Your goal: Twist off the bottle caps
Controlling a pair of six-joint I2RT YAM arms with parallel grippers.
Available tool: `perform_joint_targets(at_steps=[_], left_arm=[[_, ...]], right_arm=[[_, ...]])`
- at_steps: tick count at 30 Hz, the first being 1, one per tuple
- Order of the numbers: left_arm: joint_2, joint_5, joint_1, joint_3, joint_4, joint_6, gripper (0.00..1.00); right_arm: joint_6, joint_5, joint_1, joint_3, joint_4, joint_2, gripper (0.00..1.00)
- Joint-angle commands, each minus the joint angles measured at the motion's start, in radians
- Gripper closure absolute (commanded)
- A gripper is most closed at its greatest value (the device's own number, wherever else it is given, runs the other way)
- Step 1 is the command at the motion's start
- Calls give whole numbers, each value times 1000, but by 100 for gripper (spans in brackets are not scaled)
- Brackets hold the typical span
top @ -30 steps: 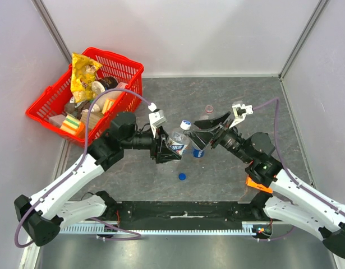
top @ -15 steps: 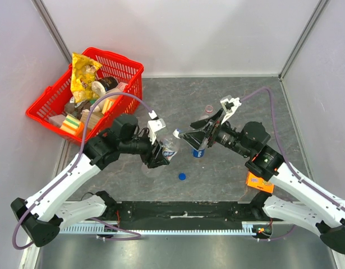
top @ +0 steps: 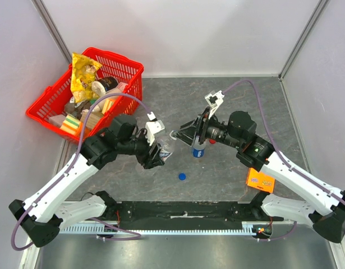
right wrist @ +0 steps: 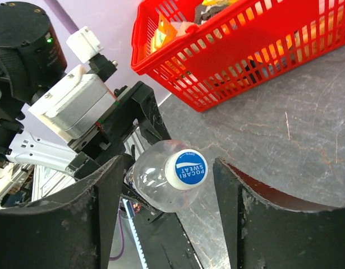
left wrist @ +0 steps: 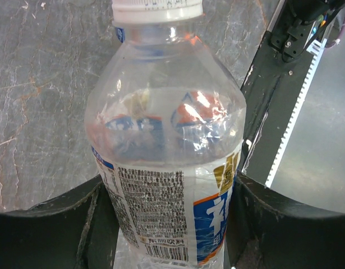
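One bottle is the business just now. Left of it all sits the red basket (top: 85, 89) of snacks, untouched. Next along, the left gripper (top: 156, 152) is clamped around the body of a clear bottle (left wrist: 166, 168), holding it off the table (top: 256, 101) with its neck tipped towards the other arm. In the last second that arm has drawn the bottle back and a little leftward, and the right arm has reached across after it.

The white cap (right wrist: 185, 169) with the blue centre is still on the neck. It now sits between the fingers of the right gripper (right wrist: 168, 168). A second ago it did not. Those jaws stand apart, with a sliver of space on either side of the cap, so I judge the twist has not begun. They need only close and turn.

Further right, a loose blue cap (top: 183, 176) lies on the table, near a blue-labelled bottle (top: 198, 150) standing under the right arm. That one looks finished.
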State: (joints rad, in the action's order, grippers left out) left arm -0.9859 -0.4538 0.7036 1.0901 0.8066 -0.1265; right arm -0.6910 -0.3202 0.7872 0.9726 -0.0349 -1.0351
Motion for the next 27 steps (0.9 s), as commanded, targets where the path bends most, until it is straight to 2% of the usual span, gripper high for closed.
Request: perform_joint_targets(at_steps=[1,9,12,17,27], left_arm=[[23,17,4,36,19,-50,53],[26,6,4,33,19,-53,53],[24,10,4,30,17,-53,53],[23,6,5,25,5,-47,53],[23,33,5,34,-7,-44,54]], right_arm=[[-30,-20,-2,35,7,-31,33],[-45,-26,-3,21,-2,-83,40],[-61,-37,-5,5,-32,-86,47],[-85,-62,-6,-15,-74,-95,66],[-104,-97,-8,-31,-100,-106,66]])
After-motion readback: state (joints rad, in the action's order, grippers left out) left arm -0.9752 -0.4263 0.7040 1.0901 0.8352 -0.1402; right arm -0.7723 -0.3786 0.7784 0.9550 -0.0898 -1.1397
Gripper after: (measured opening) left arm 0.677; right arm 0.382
